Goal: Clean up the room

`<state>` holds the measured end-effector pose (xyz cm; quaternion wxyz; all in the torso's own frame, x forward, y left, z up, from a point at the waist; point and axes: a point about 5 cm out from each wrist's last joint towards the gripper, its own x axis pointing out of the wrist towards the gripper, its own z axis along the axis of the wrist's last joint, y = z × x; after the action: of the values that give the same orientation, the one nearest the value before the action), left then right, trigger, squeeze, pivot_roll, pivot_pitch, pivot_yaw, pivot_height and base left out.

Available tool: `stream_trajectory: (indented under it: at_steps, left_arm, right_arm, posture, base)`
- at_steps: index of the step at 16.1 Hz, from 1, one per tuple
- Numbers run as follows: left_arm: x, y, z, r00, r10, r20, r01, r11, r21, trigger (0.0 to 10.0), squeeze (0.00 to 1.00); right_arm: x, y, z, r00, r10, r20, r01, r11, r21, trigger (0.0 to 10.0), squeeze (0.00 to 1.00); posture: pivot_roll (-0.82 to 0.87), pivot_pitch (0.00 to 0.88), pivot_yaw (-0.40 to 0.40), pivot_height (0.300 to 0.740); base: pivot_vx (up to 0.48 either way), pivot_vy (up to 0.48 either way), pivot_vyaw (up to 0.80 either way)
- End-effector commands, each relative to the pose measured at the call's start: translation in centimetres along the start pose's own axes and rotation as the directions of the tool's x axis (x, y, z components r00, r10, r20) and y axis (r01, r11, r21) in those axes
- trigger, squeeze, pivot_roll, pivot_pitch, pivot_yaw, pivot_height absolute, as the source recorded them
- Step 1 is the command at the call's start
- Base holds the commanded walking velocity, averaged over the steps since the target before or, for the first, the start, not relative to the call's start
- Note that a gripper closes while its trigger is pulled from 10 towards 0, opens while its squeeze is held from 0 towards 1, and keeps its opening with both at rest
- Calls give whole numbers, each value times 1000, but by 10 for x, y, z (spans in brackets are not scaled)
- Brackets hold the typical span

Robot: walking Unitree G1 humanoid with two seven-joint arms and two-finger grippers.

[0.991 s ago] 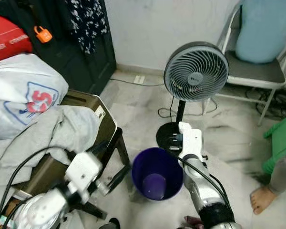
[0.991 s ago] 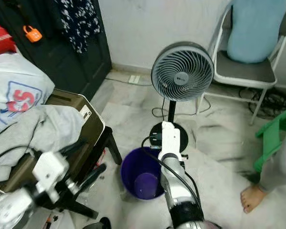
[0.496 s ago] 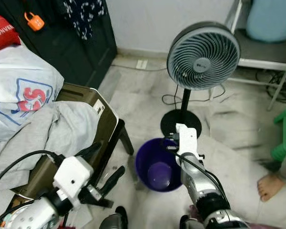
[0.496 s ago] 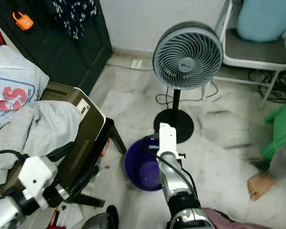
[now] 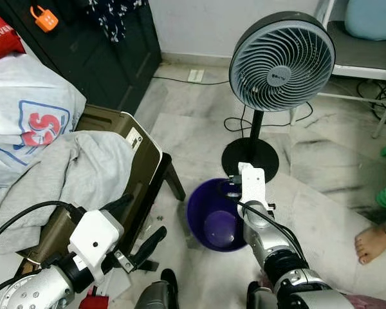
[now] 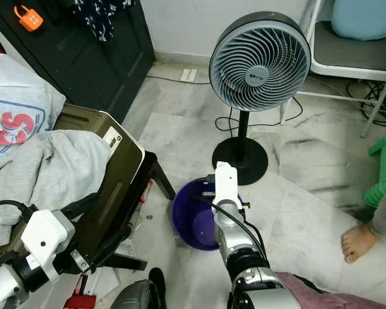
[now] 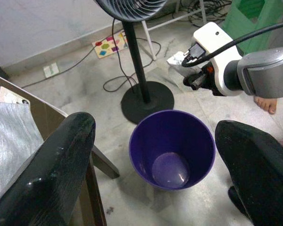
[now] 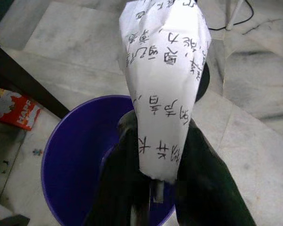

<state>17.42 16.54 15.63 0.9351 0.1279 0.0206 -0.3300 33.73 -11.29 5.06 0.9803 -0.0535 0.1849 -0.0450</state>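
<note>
Change: over the last second the view slid down and closer; the fan (image 5: 282, 63) rose toward the top of the frame and the bin (image 5: 217, 215) came nearer the centre. Much of that was camera motion, but the right gripper (image 8: 153, 183) now sat lower above the bin's far rim, still beside the fan base.
Meaning: judged from this, the carry was nearly over and the drop was the step in hand.
Paper: a white sheet (image 8: 162, 82) with handwritten characters, clamped between the right fingers (image 8: 125, 169), hanging over the open mouth of the bin in the right wrist view.
Right jaws: closed on the paper.
Left gripper (image 7: 155, 155): lower left of the head view, held high and apart from the bin; fingers (image 7: 52, 169) spread wide, holding nothing.
Bin: purple, upright, looked empty, lower centre on the marble floor (image 5: 321, 167).
Around: dark case (image 5: 125, 161) draped with grey cloth (image 5: 64, 177) at left, touching nothing of the bin; red carton (image 8: 14, 109) on the floor just beside the bin; a person's bare foot (image 5: 372, 243) at the right edge; fan cable (image 5: 235, 122) behind.
In the way: fan base (image 5: 249, 156) just beyond the bin, close to the right wrist; otherwise the drop path looked free.
</note>
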Motion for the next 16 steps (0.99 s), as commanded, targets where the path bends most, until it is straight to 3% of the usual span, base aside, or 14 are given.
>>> stream_trajectory:
  at_steps: [1,16]
  left_arm:
    - [-3,0,0,1000,5,-16,-5,1000,3,10000,0]
    - [7,3,-1,1000,23,-7,-23,1000,5,10000,0]
  right_arm:
    - [-2,6,-5,1000,12,-11,-12,1000,-17,10000,1000]
    - [0,5,1,999,-8,37,9,1000,-17,10000,1000]
  posture:
    - [187,335,152,740]
    - [177,315,156,740]
  base:
    - [0,0,0]
    - [0,0,0]
